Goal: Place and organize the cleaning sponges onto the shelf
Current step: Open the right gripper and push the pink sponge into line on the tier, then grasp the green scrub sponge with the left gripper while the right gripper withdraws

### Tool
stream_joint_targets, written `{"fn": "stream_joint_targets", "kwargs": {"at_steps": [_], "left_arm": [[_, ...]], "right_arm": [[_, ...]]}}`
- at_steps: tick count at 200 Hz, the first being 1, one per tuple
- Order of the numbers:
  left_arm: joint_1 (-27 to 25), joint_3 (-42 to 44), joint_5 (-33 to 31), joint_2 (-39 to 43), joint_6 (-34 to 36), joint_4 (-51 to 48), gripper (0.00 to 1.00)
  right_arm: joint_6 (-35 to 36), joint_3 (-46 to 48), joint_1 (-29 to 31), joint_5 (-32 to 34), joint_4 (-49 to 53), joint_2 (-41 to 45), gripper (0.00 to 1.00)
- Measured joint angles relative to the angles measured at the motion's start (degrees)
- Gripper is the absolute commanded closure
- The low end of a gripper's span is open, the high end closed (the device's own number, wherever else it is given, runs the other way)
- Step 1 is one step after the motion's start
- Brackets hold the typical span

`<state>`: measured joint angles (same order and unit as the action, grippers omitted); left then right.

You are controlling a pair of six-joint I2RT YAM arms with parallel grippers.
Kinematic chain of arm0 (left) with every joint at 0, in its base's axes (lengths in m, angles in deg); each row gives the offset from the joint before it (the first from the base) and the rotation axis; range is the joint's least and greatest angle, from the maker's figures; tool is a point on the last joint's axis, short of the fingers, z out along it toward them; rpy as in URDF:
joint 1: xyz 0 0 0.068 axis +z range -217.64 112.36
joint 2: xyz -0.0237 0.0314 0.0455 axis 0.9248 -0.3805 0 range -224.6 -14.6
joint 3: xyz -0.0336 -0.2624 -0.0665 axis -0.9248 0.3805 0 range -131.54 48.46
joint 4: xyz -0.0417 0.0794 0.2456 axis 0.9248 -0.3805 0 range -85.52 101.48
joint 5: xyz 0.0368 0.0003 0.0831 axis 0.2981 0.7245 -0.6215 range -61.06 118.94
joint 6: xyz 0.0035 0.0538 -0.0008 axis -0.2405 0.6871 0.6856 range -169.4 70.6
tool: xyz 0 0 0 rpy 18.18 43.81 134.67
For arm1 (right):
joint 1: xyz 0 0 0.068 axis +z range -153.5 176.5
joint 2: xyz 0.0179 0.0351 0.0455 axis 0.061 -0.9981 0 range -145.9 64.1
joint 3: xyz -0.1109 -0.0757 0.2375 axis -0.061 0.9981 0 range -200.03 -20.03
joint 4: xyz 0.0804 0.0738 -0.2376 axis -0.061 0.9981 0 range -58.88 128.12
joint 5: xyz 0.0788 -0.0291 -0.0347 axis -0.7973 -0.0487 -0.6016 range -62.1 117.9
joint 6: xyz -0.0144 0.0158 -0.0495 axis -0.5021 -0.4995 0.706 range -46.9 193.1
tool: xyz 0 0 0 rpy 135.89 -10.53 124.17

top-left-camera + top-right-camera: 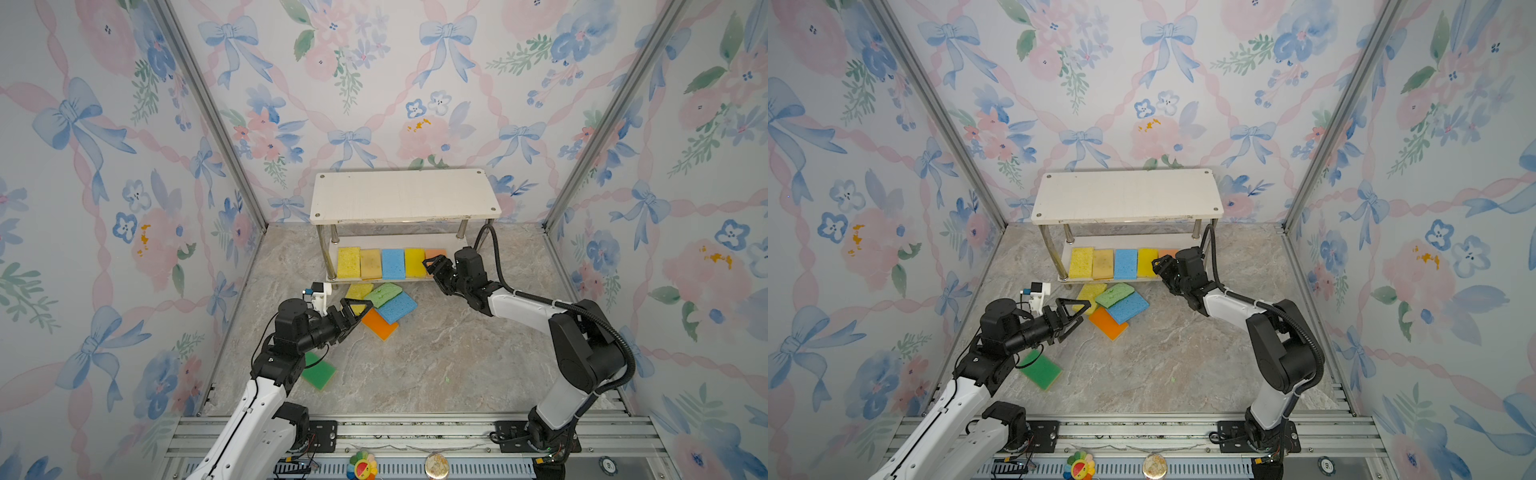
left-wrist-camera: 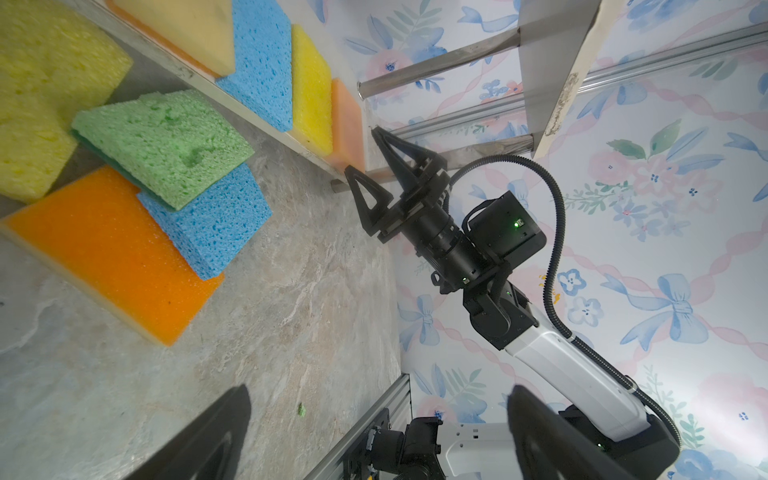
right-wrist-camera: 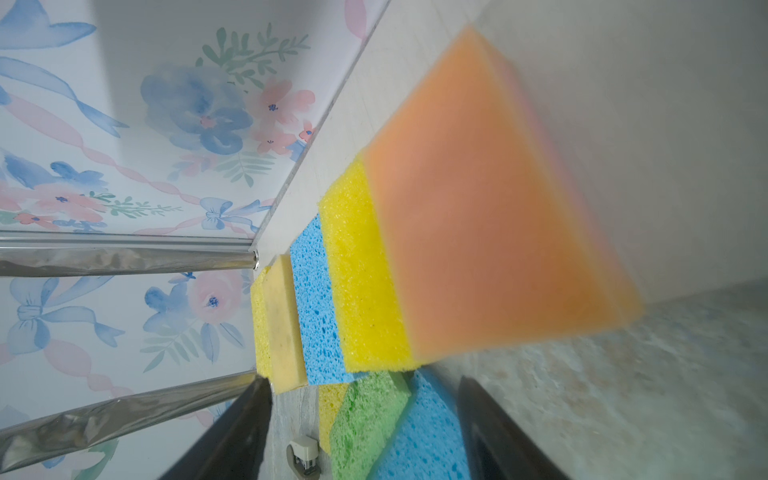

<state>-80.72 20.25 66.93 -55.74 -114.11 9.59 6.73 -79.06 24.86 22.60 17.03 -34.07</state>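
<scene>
The right arm is extended to the shelf [image 1: 405, 195], the right hand [image 1: 431, 267] spread empty beside 5 shelved sponges [image 1: 392, 264] on its lower board. The left hand [image 1: 360, 316] is held spread at 4 piled sponges [image 1: 395, 308] before the shelf.

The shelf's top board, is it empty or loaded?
Empty. The top board is bare in both top views; all five shelved sponges lie in a row on the lower board.
</scene>
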Motion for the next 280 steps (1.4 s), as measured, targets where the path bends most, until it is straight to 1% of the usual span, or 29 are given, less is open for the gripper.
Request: {"fn": "stream_joint_targets", "kwargs": {"at_steps": [15,50,76,98,124,144,154,188,206,233,280], "left_arm": [[0.0,0.0,-0.2,0.0,0.0,0.0,0.02],[0.0,0.0,-2.0,0.4,0.3,-1.4,0.02],[0.0,-0.4,-6.3,0.5,2.9,-7.9,0.02],[0.0,-1.2,-11.3,0.3,5.1,-15.1,0.02],[0.0,-3.0,-18.1,-0.2,7.1,-23.6,0.02],[0.0,-4.4,-23.0,-0.4,7.7,-29.0,0.02],[0.0,-5.2,-25.6,-0.4,7.7,-31.8,0.02],[0.0,-6.3,-32.8,-1.0,6.3,-40.3,0.02],[0.1,-5.6,-35.0,-0.4,4.5,-43.2,0.02],[0.0,-1.8,-37.3,1.4,1.7,-45.7,0.02],[0.0,0.7,-39.8,2.7,-2.0,-47.6,0.03]], "right_arm": [[0.8,0.0,0.2,0.1,3.9,2.9,0.26],[4.6,0.0,1.7,0.2,12.9,12.8,0.24],[8.2,0.9,2.5,-1.0,19.3,19.0,0.24],[12.1,1.4,2.5,-4.7,25.4,21.8,0.24],[18.1,0.6,4.2,-9.8,33.5,21.4,0.24],[22.2,-1.4,7.6,-12.6,38.9,19.9,0.28],[23.6,-1.8,9.1,-14.0,39.7,19.1,0.31],[24.7,-2.2,13.1,-16.9,40.0,15.2,0.34],[24.7,-2.3,14.4,-17.6,39.4,12.8,0.37],[24.5,-3.5,16.0,-18.4,38.3,10.2,0.40],[24.5,-4.6,16.7,-18.9,37.0,9.6,0.45]]}}
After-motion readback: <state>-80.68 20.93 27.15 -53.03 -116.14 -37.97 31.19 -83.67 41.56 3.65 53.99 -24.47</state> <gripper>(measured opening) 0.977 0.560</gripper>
